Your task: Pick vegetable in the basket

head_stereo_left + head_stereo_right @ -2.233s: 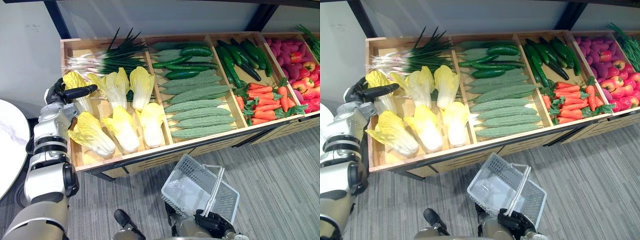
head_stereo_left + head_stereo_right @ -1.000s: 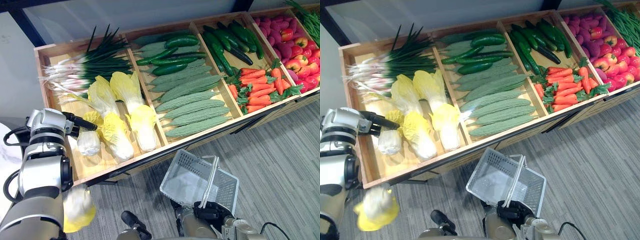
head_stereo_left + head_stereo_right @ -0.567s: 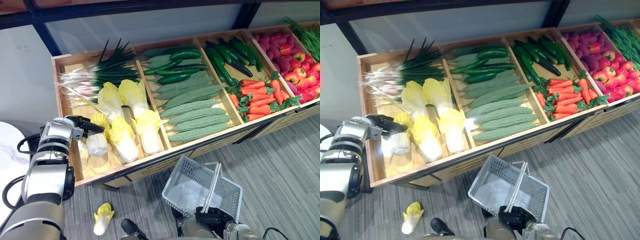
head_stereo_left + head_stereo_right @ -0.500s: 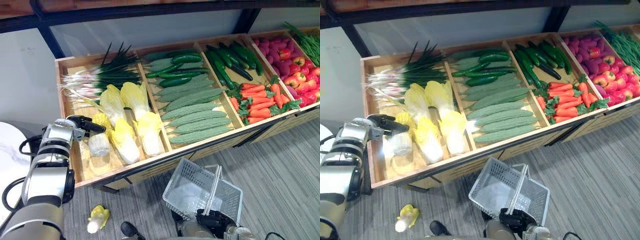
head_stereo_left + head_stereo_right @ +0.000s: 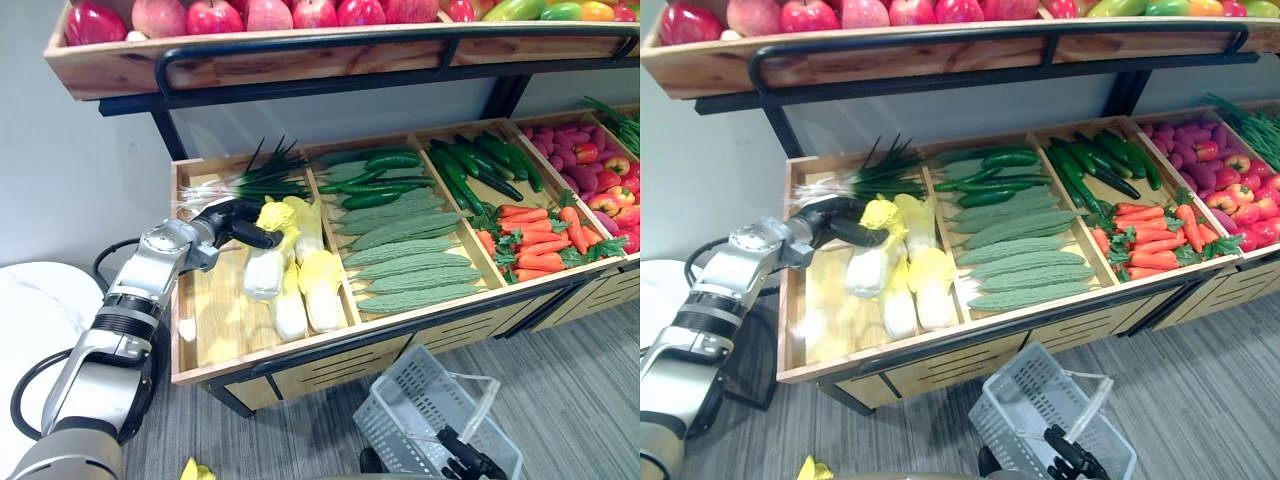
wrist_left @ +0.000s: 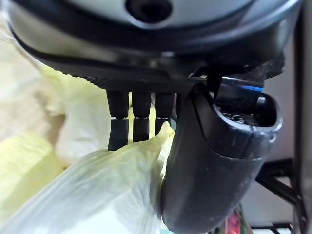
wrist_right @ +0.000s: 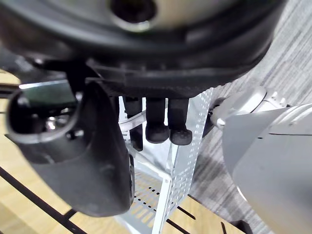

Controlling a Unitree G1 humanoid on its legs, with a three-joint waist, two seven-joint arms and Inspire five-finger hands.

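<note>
Left centre of the head view: dark left hand is gripping a pale napa cabbage with a white ribbed stalk and crinkled yellow leaves. Fingers and thumb are curling round its leafy top, and the wrist view is showing thin waxy leaf pinched between them. Cabbage is sitting in the left compartment of the slatted light-wood crate, touching the other yellow-white cabbages; cannot tell if it is lifting off the wood. Thin green spring onions with white bulbs are lying just behind the hand. A small yellow leafy piece is lying on the grey carpet at the bottom left edge. Centre: bumpy pale-green bitter gourds; glossy dark cucumbers behind them. Right: orange carrots with green tops. Bottom right: white plastic mesh basket, with the right hand curling its fingers on the handle.
</note>
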